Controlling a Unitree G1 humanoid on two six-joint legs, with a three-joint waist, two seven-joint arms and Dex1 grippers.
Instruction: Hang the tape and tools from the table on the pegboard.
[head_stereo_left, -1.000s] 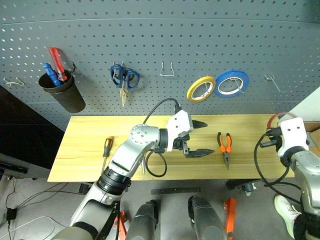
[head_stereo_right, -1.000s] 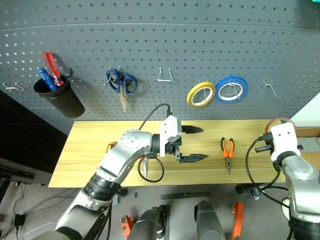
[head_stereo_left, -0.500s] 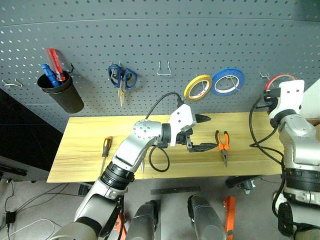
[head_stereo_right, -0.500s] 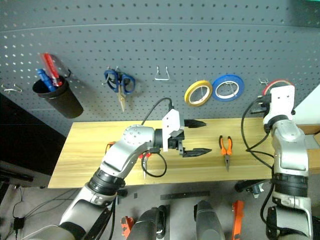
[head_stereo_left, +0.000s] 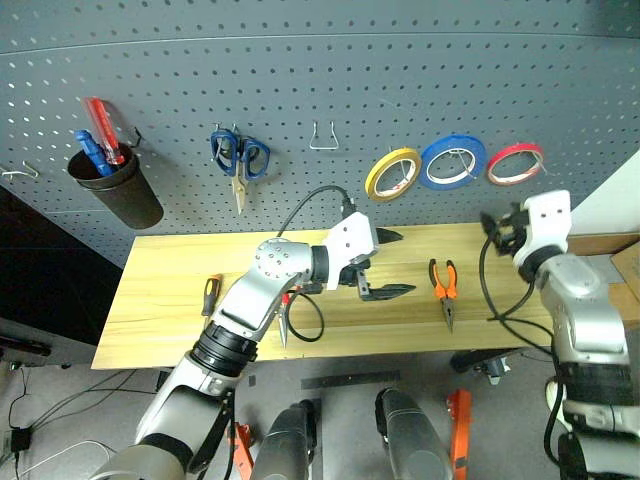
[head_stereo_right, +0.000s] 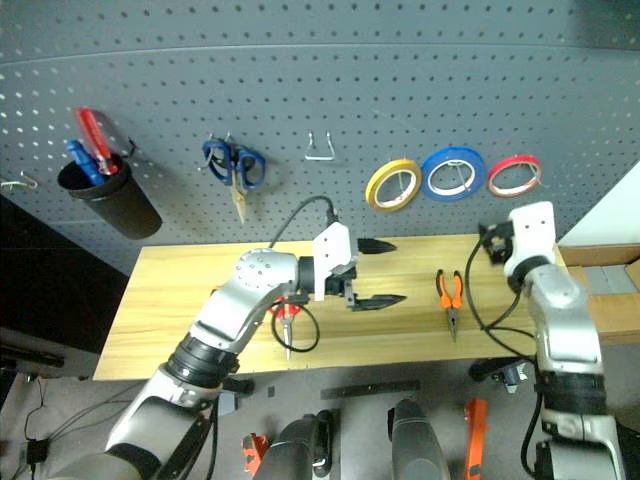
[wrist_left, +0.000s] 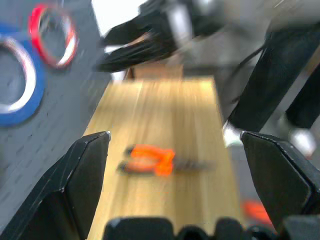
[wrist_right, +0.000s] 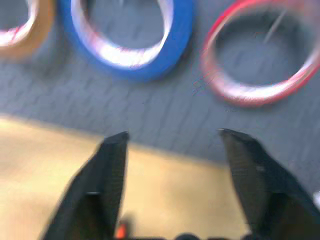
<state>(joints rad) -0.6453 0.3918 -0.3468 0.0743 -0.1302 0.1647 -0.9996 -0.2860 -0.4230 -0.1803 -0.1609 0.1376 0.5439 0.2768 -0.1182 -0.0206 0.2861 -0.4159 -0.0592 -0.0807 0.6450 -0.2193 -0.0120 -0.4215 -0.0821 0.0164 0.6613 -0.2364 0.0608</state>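
On the pegboard (head_stereo_left: 300, 80) the tape (head_stereo_left: 515, 163) hangs, both tools spread empty; right tool reaching the pliers (head_stereo_left: 445, 285) could nudge them off the worktop (head_stereo_left: 180, 300)

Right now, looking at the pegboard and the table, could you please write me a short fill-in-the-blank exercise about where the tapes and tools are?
1. The red tape ring hangs on the pegboard, next to the ____ ring.
2. The pliers lie on the ____.
3. The blue-handled scissors hang with their blades pointing ____.
4. The fingers of the right gripper are ____ and hold nothing.

Missing words: blue; table; down; open
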